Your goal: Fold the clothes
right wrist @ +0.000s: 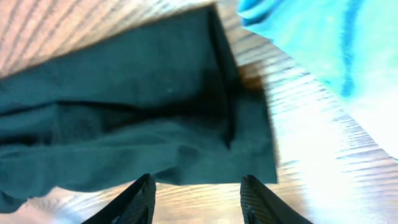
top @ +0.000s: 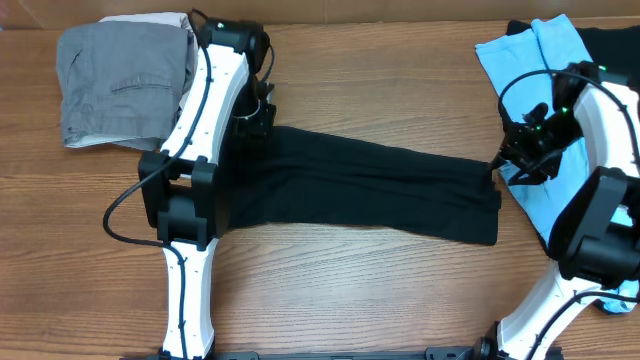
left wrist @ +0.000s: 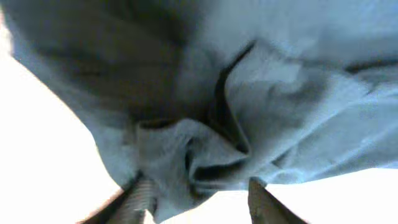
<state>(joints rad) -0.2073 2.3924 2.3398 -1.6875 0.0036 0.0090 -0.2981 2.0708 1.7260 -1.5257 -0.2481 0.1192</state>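
A long black garment (top: 370, 185) lies folded lengthwise across the middle of the wooden table. My left gripper (top: 256, 124) is at its left end. In the left wrist view the fingers (left wrist: 199, 202) are spread wide, with a bunched fold of the cloth (left wrist: 205, 155) reaching between them. My right gripper (top: 503, 160) is at the garment's right end. In the right wrist view its fingers (right wrist: 196, 196) are open over bare wood, just short of the garment's edge (right wrist: 155, 130).
Folded grey trousers (top: 120, 80) lie at the back left. A light blue garment (top: 530, 60) lies at the back right under my right arm, also seen in the right wrist view (right wrist: 329, 56). Another dark cloth (top: 612, 40) lies in the far right corner.
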